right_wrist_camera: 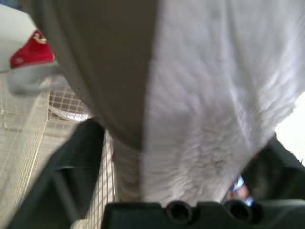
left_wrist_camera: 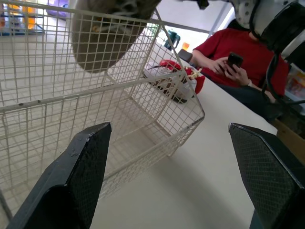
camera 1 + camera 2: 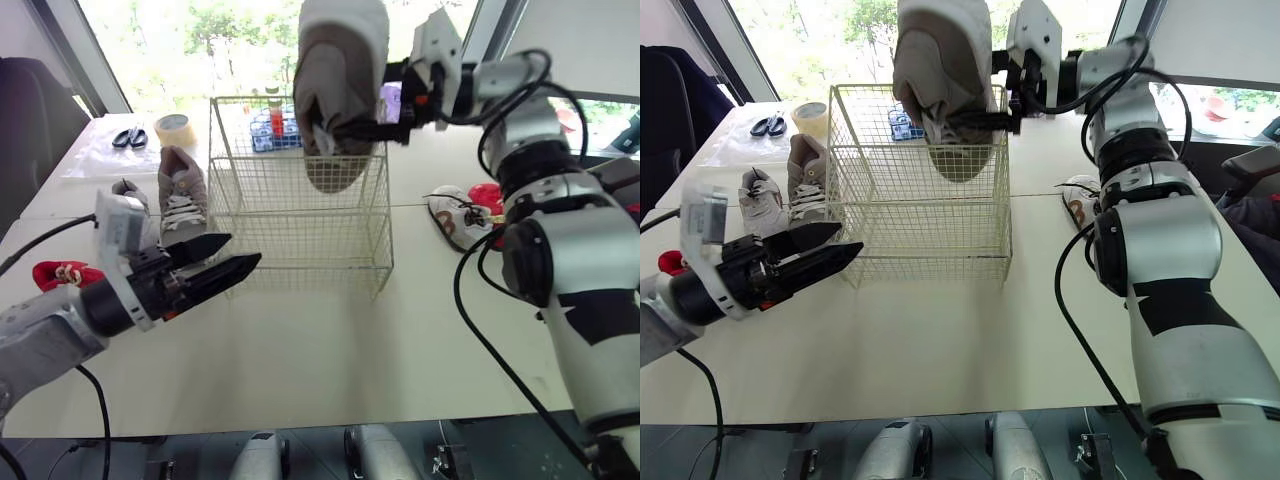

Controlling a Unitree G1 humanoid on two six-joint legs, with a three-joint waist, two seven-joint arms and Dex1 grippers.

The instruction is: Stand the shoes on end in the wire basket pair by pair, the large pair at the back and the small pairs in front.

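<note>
Found the left gripper (image 3: 243, 250) at lower left of the head view, fingers spread wide and empty, aimed at the near left corner of the wire basket (image 3: 300, 240). Noted the basket at frame centre, with no shoe standing inside. Logged a grey sneaker (image 3: 182, 195), the apparent mate of the large pair, upright just left of the basket, and small shoes (image 3: 455, 215) lying at right, apart from it. Located the large grey shoe (image 3: 340, 80) at upper centre, clamped across its middle by the right gripper (image 3: 362, 127) and hung on end, lower tip over the back right of the basket. Could not confirm that tip as past the top rim or touching it. Judged a snag on the rim wires the main risk: would twist the shoe in the grip or drag the light basket off position. Judged early release the second risk: with no neighbour for support, would likely leave the shoe toppled flat across the basket floor.
</note>
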